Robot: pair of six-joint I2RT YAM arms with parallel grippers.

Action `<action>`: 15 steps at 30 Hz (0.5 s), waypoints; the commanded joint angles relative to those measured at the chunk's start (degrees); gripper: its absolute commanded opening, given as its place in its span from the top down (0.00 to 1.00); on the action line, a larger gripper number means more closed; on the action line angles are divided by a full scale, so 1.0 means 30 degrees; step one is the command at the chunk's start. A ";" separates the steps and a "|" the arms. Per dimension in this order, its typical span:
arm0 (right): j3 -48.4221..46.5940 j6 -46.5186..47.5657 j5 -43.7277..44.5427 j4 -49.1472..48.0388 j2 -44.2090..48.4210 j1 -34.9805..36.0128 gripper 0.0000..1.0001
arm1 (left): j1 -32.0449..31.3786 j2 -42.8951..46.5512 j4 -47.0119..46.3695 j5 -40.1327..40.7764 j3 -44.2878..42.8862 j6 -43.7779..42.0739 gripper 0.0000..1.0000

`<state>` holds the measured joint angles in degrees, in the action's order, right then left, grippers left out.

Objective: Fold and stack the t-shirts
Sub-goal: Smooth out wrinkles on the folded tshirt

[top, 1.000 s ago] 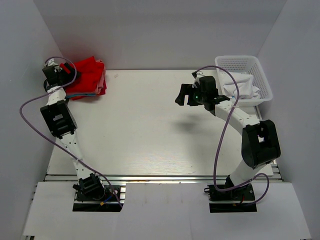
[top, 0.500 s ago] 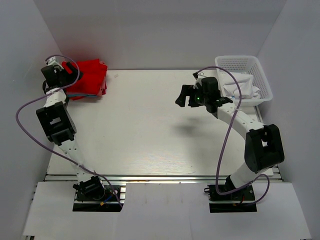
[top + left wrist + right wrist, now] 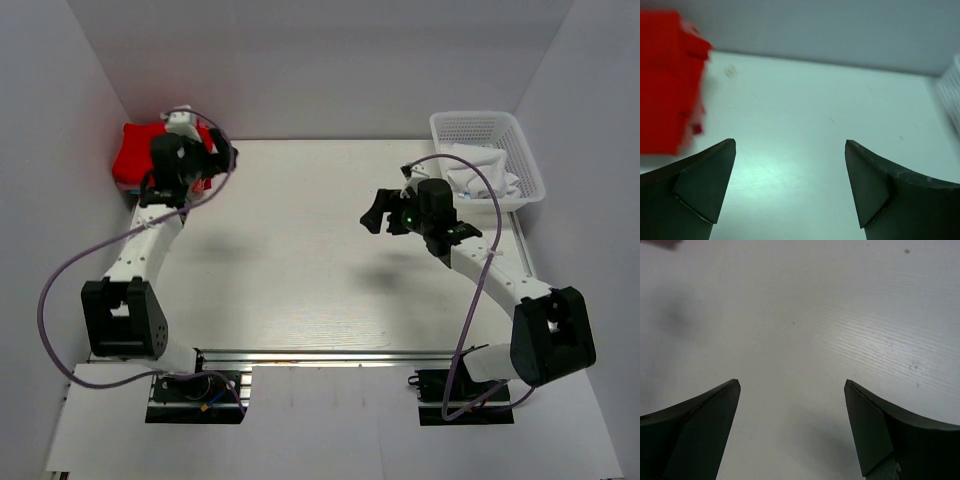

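T-shirts [image 3: 128, 158] sit stacked left of left jaws.

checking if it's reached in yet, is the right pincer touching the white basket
Apart. The top view shows the right pincer over bare table, with clear surface between it and the basket; its wrist view shows mostly table.

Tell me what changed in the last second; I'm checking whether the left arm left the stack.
The left gripper swung off the red t-shirts toward the middle of the table, open and empty. The right gripper drew slightly back toward its base, also open. Nothing was grasped or released. The basket and its white cloth stayed put.
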<state>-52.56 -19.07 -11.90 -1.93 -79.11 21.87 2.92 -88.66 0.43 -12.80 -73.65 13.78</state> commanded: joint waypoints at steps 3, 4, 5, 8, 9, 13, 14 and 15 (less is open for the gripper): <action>0.2398 -0.0820 0.1269 -0.1113 0.1613 0.0035 0.10 | -0.3867 0.3857 0.2812 0.4406 0.5172 0.1790 0.00; 0.2662 -0.0850 0.1330 -0.1113 0.2079 0.0006 0.10 | -0.4424 0.4238 0.3165 0.4702 0.5822 0.2373 0.00; 0.2955 -0.0879 0.1562 -0.1171 0.2257 0.0006 0.10 | -0.4923 0.4619 0.3778 0.4995 0.6408 0.2611 0.00; 0.4739 -0.0937 0.1885 -0.1756 0.3251 0.0006 0.10 | -0.6448 0.6172 0.5212 0.6633 0.8169 0.3111 0.00; 0.5325 -0.0880 0.1974 -0.2309 0.3603 -0.0023 0.10 | -0.6915 0.6494 0.5625 0.6929 0.8346 0.3111 0.00; 0.6617 -0.1173 0.1917 -0.3280 0.4631 0.0006 0.10 | -0.7506 0.7785 0.7326 0.9183 0.8553 0.3111 0.00; 0.6678 -0.1231 0.1742 -0.3571 0.4980 0.0006 0.10 | -0.7506 0.8164 0.7590 1.0058 0.8553 0.3111 0.00; 0.6998 -0.1202 0.1769 -0.3777 0.5100 0.0006 0.10 | -0.7709 0.8370 0.7795 1.0240 0.8756 0.3111 0.00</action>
<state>-32.42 -22.17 -7.22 -6.74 -66.11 21.87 -19.51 -67.68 20.60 10.13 -47.22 22.13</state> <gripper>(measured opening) 0.904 0.995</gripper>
